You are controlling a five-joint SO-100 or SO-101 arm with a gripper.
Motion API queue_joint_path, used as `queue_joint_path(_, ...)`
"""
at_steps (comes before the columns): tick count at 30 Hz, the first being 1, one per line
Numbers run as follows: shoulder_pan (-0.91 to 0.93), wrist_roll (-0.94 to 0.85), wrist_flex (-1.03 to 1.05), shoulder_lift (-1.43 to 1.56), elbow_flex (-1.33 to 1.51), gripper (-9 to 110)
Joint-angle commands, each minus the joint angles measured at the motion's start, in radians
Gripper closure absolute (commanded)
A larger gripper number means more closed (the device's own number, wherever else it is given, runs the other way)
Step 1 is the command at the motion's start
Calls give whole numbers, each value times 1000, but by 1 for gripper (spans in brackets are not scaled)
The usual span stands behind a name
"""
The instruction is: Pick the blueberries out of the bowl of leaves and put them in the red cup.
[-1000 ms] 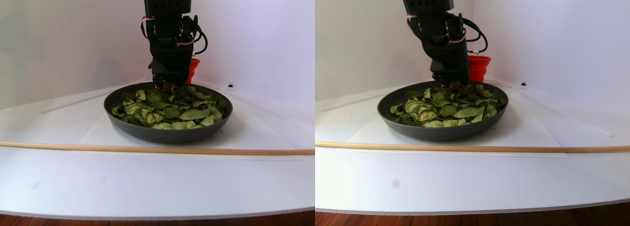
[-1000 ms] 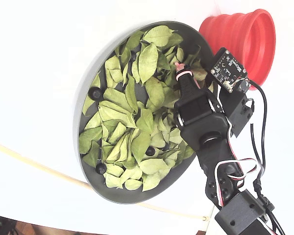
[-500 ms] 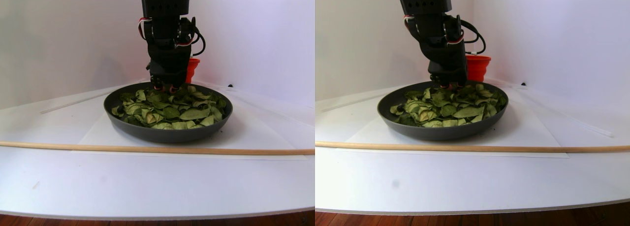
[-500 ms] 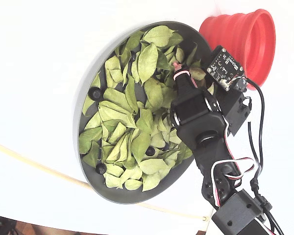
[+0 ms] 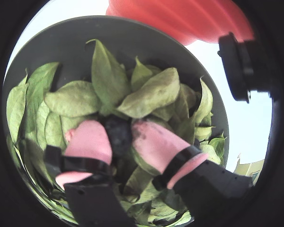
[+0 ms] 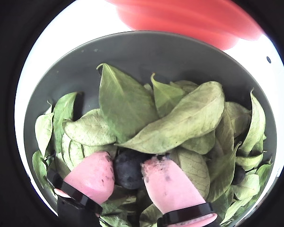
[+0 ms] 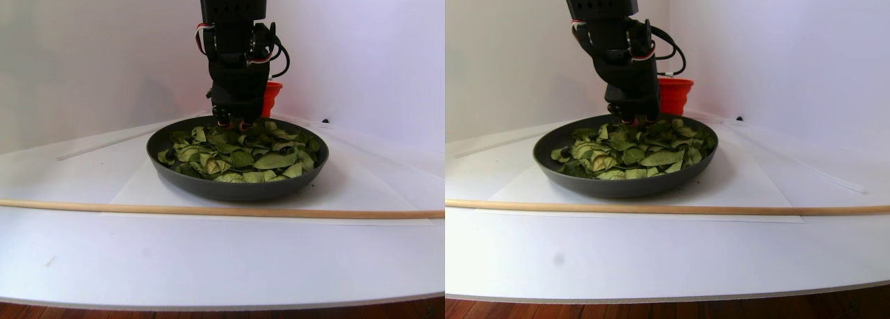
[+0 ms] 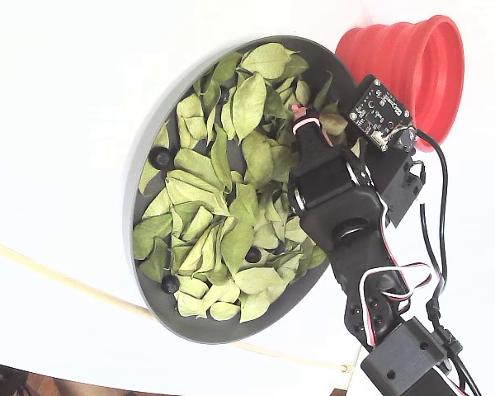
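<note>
Pinching a blueberry (image 6: 128,168), jaws near bowl (image 6: 146,47) rim.

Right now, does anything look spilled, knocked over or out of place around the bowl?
Nothing stands out. The leaves sit inside the bowl, the red cup stands upright beside it, and the gripper pinches a blueberry.

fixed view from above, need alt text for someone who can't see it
A black robot arm reaches from the lower right into a dark grey bowl of light green leaves, its pink-tipped gripper down among the leaves near the bowl's upper right rim. A few dark blueberries show between the leaves, and a red cup sits just beyond the bowl at upper right.
</note>
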Motion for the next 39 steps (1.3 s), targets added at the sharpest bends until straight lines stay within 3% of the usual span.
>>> queue_joint_path(1,11,-14,15,118,-40,91)
queue_joint_path(39,15,-28,152,348,-2,91)
